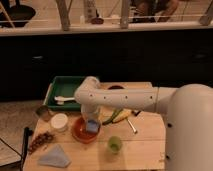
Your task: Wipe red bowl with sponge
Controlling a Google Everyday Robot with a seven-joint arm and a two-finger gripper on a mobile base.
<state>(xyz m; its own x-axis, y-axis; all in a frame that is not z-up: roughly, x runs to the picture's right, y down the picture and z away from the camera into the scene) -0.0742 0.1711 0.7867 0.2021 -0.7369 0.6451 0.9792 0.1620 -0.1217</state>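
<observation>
The red bowl (84,131) is wide, shallow and orange-red, and sits on the wooden table (145,150) left of centre. The sponge (92,126), a small light-blue block, is at my gripper's end, over the bowl. My gripper (91,119) hangs straight down from the white arm over the bowl, with the sponge at its end.
A green tray (62,86) with a white utensil stands at the back left. A white round container (59,121), a metal cup (43,112), a green cup (115,144), a pale blue folded cloth (54,156), a brown string of beads (41,141), a banana (117,116) and a dark maroon bowl (115,87) surround the bowl.
</observation>
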